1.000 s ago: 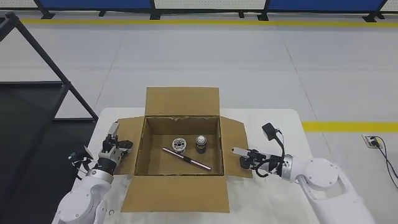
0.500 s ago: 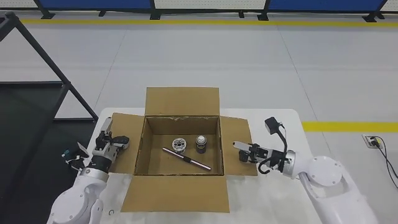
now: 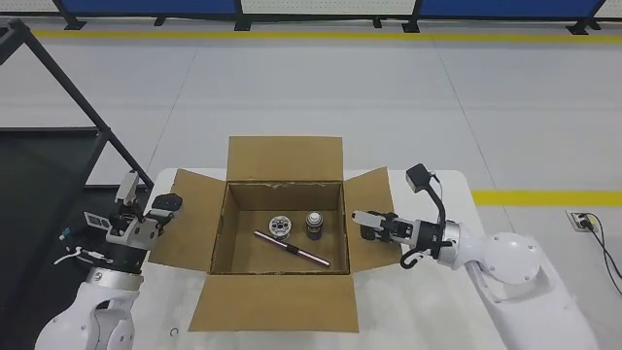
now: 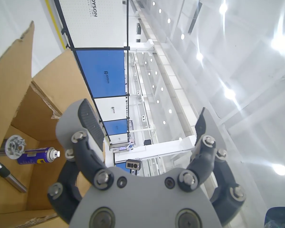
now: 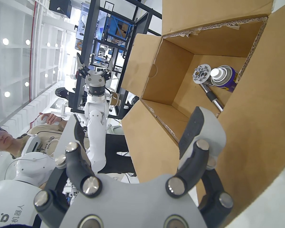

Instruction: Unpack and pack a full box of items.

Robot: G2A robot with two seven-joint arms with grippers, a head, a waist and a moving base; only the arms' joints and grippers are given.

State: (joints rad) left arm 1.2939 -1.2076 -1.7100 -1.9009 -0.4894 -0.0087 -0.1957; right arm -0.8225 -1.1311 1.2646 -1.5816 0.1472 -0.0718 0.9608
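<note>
L gripper is seen just outside the box's L flap, jaws spread wide w/ nothing between them. Cardboard box is set on a white table, all 4 flaps open. Inside, a metal rod is laid diagonally on the floor; a grey toothed disc & a spray can are placed just beyond it, toward the back wall. In the R wrist view, 1 end of the rod & part of the can are cut off by the R flap. R gripper is held at that flap, jaws spread; contact w/ the cardboard can't be told.
</note>
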